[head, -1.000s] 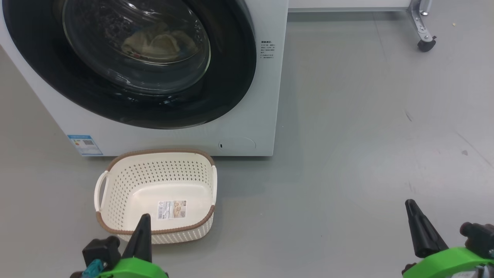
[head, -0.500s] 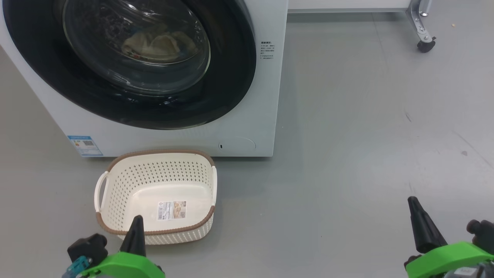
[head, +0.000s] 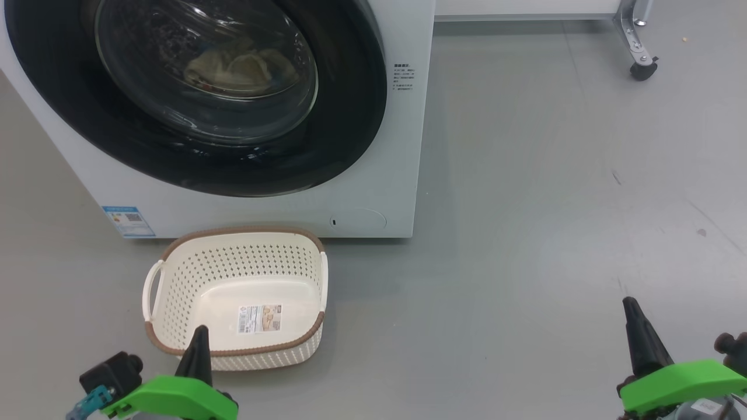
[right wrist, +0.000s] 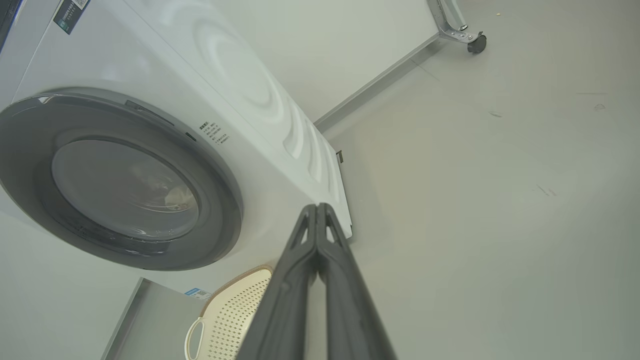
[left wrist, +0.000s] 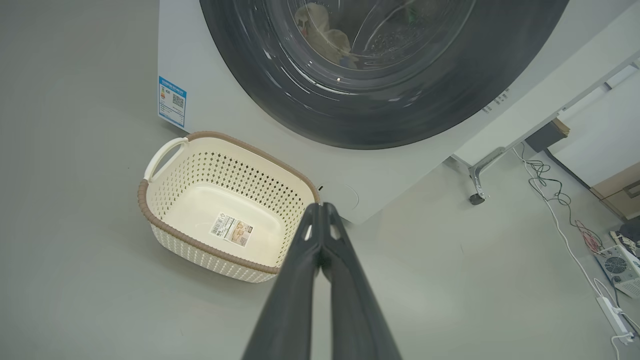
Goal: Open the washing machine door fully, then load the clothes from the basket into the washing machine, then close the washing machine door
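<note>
No word or number can be read. A blue label (left wrist: pixel 172 101) with a small QR square sits low on the white front of the washing machine (left wrist: pixel 220 115), beyond and to the left of the left gripper (left wrist: pixel 320 206); its print is too small. A white sticker (left wrist: pixel 232 231) with a barcode lies on the floor of the basket (left wrist: pixel 235 175), just left of those fingertips, and is illegible. Up and left of the right gripper (right wrist: pixel 317 206), lines of tiny dark print (right wrist: pixel 214 132) stand beside the washing machine door (right wrist: pixel 220 200). A dark label (right wrist: pixel 70 10) sits farther up and left on the machine. Both are unreadable.

head high facing down, all share basket (head: pixel 245 259)
</note>
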